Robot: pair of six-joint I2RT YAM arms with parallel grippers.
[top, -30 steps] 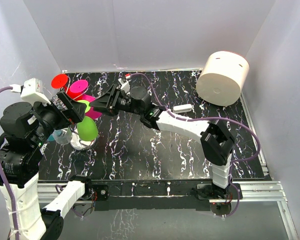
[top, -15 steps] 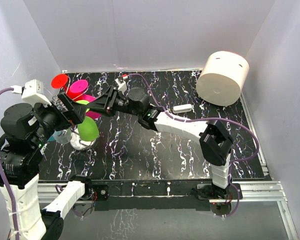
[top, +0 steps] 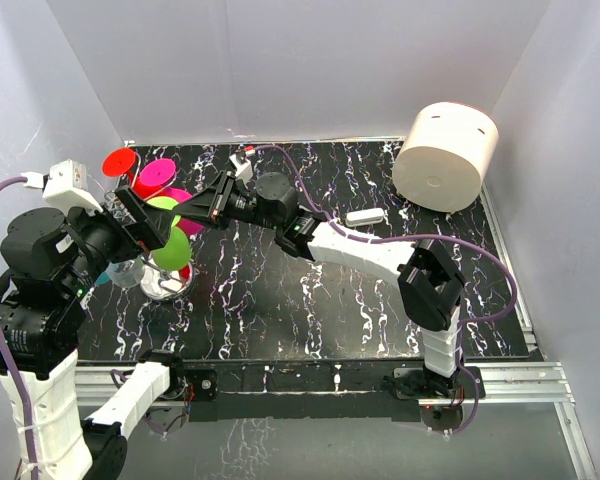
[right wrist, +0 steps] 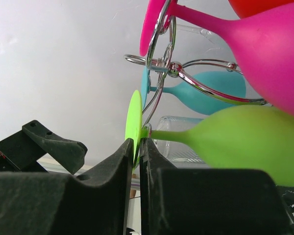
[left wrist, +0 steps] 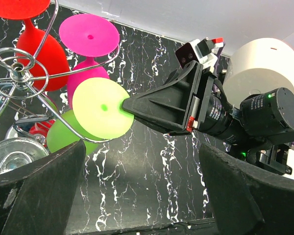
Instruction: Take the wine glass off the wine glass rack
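The wine glass rack (left wrist: 17, 66) is a silver wire stand; its shiny base (top: 163, 285) shows at the table's left in the top view. A lime green wine glass (left wrist: 102, 108) hangs on one wire arm, foot disc facing the left wrist camera. My right gripper (right wrist: 137, 147) is shut on the edge of that foot disc (right wrist: 134, 122), and its bowl (right wrist: 245, 142) points down. In the top view the right gripper (top: 187, 215) reaches to the rack. My left gripper (left wrist: 142, 196) is open and empty, hovering just above the rack (top: 148, 222).
Red (left wrist: 39, 49), pink (left wrist: 88, 36) and teal (right wrist: 206, 90) glasses and a clear glass (right wrist: 186, 147) hang on the same rack. A large cream cylinder (top: 445, 155) stands at the back right. A small white object (top: 364, 215) lies mid-table.
My right gripper has shifted a little left toward the rack with the green glass's foot in it; the green bowl has moved slightly up and left. The left arm has barely moved.
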